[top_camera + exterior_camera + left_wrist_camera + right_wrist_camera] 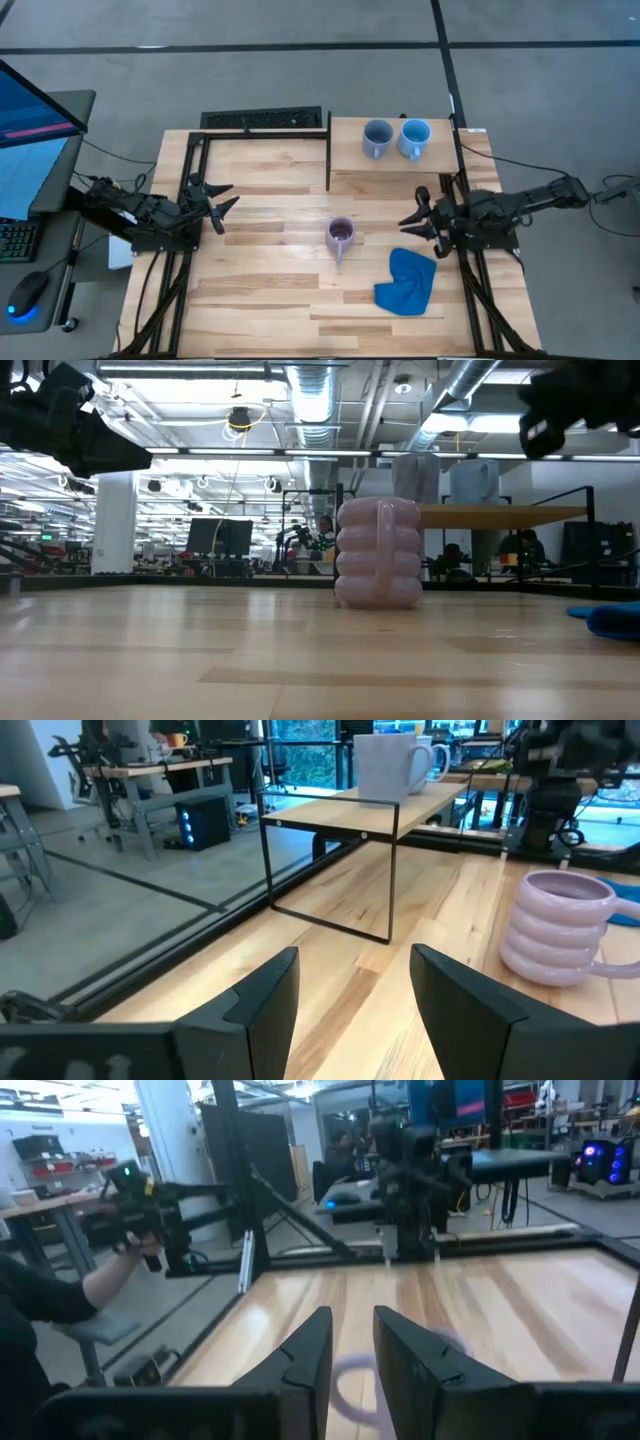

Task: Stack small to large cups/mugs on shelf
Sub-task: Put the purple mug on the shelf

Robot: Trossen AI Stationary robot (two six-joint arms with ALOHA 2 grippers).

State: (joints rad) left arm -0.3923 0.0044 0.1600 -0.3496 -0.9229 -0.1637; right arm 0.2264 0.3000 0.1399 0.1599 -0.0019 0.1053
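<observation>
A ribbed lilac mug [341,235] stands upright on its base at the table's middle, its handle toward the near edge. The pale wood shelf [390,165] at the far side carries a grey-blue mug [377,138] and a light blue mug [414,138], side by side and upright. My left gripper [222,205] hovers open at the table's left, pointing toward the shelf. My right gripper [412,222] hovers right of the mug, fingers a little apart with nothing between them [352,1315].
A crumpled blue cloth [407,282] lies on the table near the right arm, toward the near edge. The shelf's thin black frame [390,870] stands on the tabletop. A person's arm [60,1295] shows beyond the table's near edge.
</observation>
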